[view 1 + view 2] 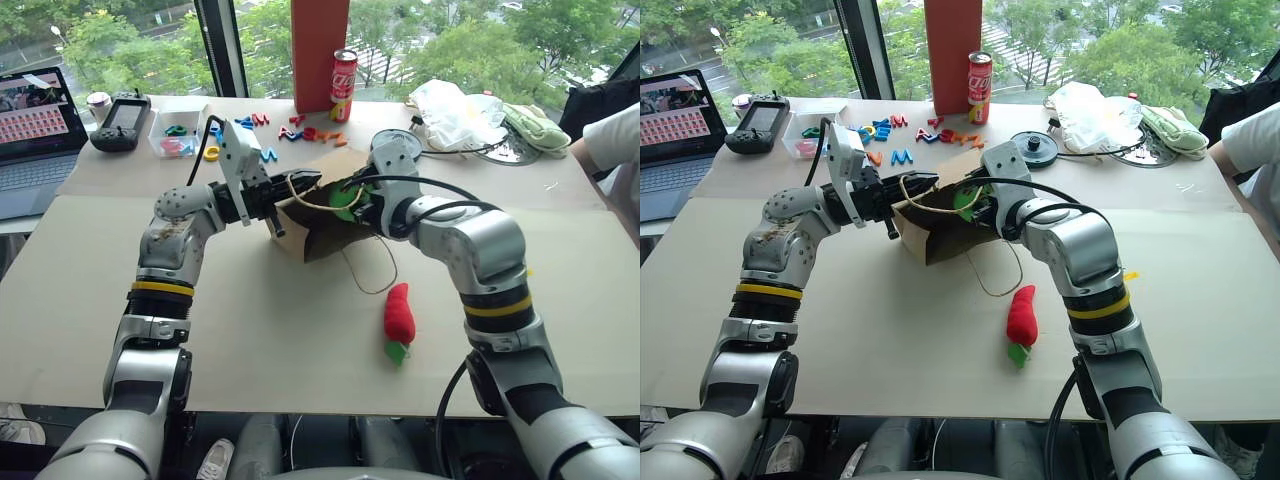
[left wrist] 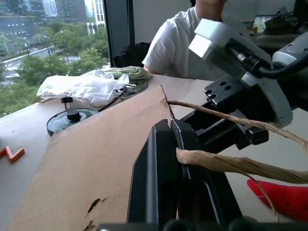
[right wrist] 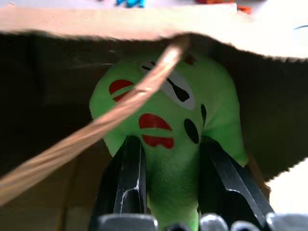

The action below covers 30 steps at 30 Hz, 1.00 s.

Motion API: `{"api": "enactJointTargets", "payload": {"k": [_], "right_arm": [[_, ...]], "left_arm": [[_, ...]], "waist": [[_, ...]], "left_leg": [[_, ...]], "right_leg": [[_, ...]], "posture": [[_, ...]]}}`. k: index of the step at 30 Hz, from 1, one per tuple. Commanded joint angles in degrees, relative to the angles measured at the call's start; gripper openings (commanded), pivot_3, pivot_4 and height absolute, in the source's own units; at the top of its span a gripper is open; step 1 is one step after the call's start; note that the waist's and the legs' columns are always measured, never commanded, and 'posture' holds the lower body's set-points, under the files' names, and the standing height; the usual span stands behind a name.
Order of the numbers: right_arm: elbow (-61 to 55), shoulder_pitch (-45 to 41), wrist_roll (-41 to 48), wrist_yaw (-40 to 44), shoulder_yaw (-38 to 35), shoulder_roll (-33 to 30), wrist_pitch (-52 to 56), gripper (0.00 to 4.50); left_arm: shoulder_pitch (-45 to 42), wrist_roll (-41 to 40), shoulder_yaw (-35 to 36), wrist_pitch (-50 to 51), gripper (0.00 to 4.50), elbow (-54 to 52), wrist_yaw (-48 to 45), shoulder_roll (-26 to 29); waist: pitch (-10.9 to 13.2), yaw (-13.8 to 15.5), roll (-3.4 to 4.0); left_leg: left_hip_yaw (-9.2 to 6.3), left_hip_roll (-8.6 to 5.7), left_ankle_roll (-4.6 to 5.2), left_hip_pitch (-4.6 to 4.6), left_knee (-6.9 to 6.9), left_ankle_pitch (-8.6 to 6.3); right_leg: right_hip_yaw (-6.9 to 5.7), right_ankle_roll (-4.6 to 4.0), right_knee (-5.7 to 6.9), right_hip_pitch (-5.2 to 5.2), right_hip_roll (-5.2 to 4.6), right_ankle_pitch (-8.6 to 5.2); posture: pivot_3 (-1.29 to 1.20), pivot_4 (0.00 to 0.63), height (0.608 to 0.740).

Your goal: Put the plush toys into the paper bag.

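Note:
The brown paper bag [image 1: 293, 228] lies on its side mid-table with its mouth turned toward my right arm. My left gripper [image 2: 171, 131] is shut on the bag's upper edge and its twine handle [image 2: 231, 164], holding the mouth up. At that mouth my right gripper [image 3: 168, 144] is shut on the round bright-green plush toy [image 3: 168, 120], whose face points back toward my right wrist. The green toy [image 1: 345, 200] sits just inside the opening. The red chili plush toy [image 1: 398, 312] lies loose on the table in front of the bag, apart from both grippers.
Behind the bag are coloured plastic letters [image 1: 300, 130], a clear box [image 1: 180, 135], a cola can [image 1: 343, 85] and an orange post [image 1: 320, 50]. A laptop [image 1: 35, 140] and a controller [image 1: 120, 122] sit far left. A white plastic bag [image 1: 455, 110], pale green cloth [image 1: 535, 125] and a person's sleeve [image 1: 612, 140] are at the right.

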Motion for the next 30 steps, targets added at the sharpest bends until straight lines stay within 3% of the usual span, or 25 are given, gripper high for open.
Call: {"api": "enactJointTargets", "payload": {"k": [1, 2, 5, 12, 18, 22, 27, 30], "right_arm": [[0.36, -0.76, -2.46, -2.65, -2.35, 1.68, -3.3, 1.47], [0.45, -0.71, -2.83, -3.01, -2.62, 2.09, -3.5, 1.47], [0.21, -0.69, -3.51, -4.44, -4.27, 3.41, -3.92, 2.22], [-6.28, -0.51, -0.42, -3.0, -8.24, 5.27, 0.15, 4.47], [-21.93, 3.57, 6.81, 4.31, -12.44, -0.99, 11.52, 4.47], [-29.91, 8.04, 11.48, 10.93, -15.82, -10.5, 15.06, 4.47], [-37.42, 17.76, 14.19, 22.43, -14.76, -27.88, 7.85, 4.47], [-39.58, 23.35, 10.43, 28.05, -9.32, -38.0, -1.57, 4.47]], "left_arm": [[-0.67, -0.59, 0.27, -0.66, 0.0, -2.22, -0.34, 0.22], [-0.68, -0.58, 0.3, -0.65, 0.0, -2.21, -0.39, 0.26], [-0.66, -0.46, 0.33, -0.63, 0.0, -2.16, -0.41, 0.34], [-0.58, -0.29, 0.31, -0.63, 0.0, -1.95, -0.1, 0.22], [-0.39, -0.17, 0.42, -0.71, 0.0, -1.87, 0.27, 0.24], [-0.3, -0.22, 0.52, -0.8, 0.0, -1.73, 0.24, 0.5], [-0.38, -0.15, 0.65, -1.02, 0.0, -1.15, 0.14, 0.8], [-0.47, -0.15, 0.6, -1.05, 0.0, -0.93, 0.08, 0.82]], "waist": [[0.0, -0.04, 0.0], [0.0, -0.08, 0.01], [0.0, -0.1, 0.01], [0.01, -0.17, 0.02], [0.01, 0.14, 0.02], [0.01, 0.28, 0.02], [0.01, 0.25, 0.02], [0.02, -0.21, 0.03]], "left_leg": [[0.0, 0.0, 0.0, -0.02, 0.0, 0.0], [0.0, 0.01, 0.0, -0.03, 0.0, 0.0], [-0.02, 0.03, 0.0, -0.04, -0.03, 0.0], [-0.02, 0.03, 0.0, -0.04, -0.03, 0.0], [-0.07, 0.07, 0.0, -0.06, -0.04, 0.0], [-0.09, 0.03, 0.0, -0.14, -0.01, 0.0], [-0.14, -0.04, 0.02, -0.14, -0.03, -0.01], [-0.12, -0.05, 0.04, -0.09, -0.03, -0.03]], "right_leg": [[0.0, 0.0, 0.0, -0.02, 0.0, 0.0], [0.0, 0.0, 0.0, -0.03, 0.0, 0.0], [-0.02, 0.0, 0.0, -0.05, 0.02, 0.0], [-0.02, 0.0, 0.01, -0.04, 0.02, 0.0], [-0.06, 0.0, -0.01, -0.01, -0.01, 0.0], [-0.08, 0.01, -0.1, -0.01, -0.05, 0.0], [-0.09, 0.01, -0.3, 0.01, -0.02, 0.0], [-0.01, 0.03, -0.42, -0.01, -0.01, -0.01]], "posture": [[0.0, 0.15, 0.739], [0.0, 0.15, 0.739], [0.0, 0.15, 0.739], [0.0, 0.15, 0.739], [0.0, 0.15, 0.739], [0.0, 0.15, 0.739], [0.0, 0.15, 0.739], [0.0, 0.15, 0.739]]}}
